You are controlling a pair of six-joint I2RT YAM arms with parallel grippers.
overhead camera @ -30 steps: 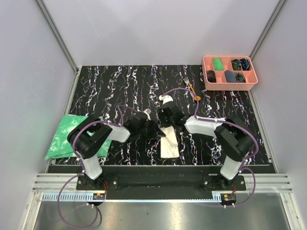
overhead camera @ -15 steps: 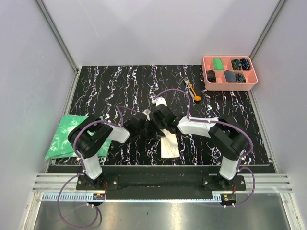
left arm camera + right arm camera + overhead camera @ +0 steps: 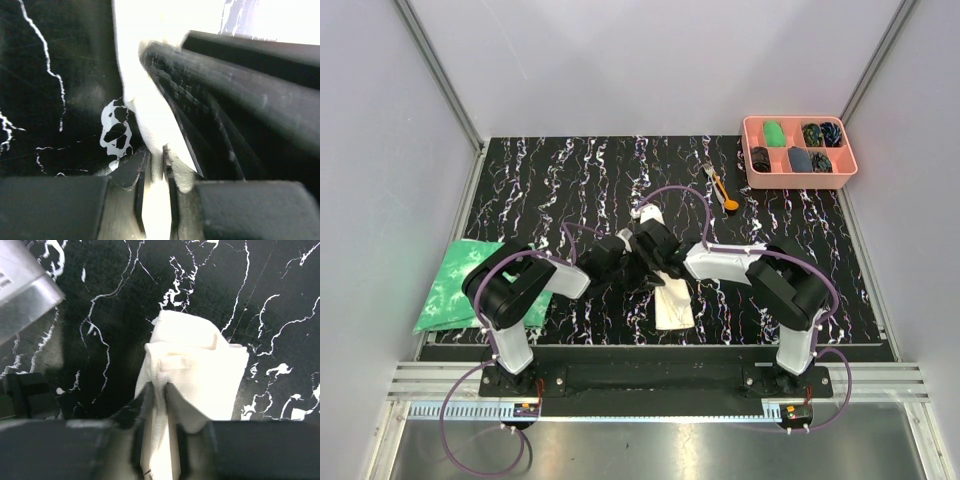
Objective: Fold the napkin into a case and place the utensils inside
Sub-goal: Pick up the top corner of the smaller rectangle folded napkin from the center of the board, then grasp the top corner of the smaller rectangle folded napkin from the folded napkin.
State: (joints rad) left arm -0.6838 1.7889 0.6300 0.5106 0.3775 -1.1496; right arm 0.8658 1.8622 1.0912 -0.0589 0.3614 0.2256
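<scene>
The cream-white napkin (image 3: 673, 305) lies as a narrow folded strip near the front middle of the black marbled mat (image 3: 570, 190). Both grippers meet at its far end. My left gripper (image 3: 640, 272) is shut on a thin edge of the cloth (image 3: 150, 115), which passes between its jaws (image 3: 156, 156). My right gripper (image 3: 656, 264) is shut on a bunched fold of the napkin (image 3: 200, 365), pinched between its jaws (image 3: 159, 389). The utensils (image 3: 720, 187), a fork and an orange spoon, lie side by side at the back right, far from both grippers.
A pink compartment tray (image 3: 750, 150) holding small dark and green items stands at the back right corner. A green-and-white mottled cloth (image 3: 455, 282) lies at the left edge of the mat. The right arm's dark body (image 3: 240, 90) crowds the left wrist view.
My right gripper has turned a little at the napkin's far end beside the left gripper and has closed on the cloth. The left gripper has kept its place and its grip.
</scene>
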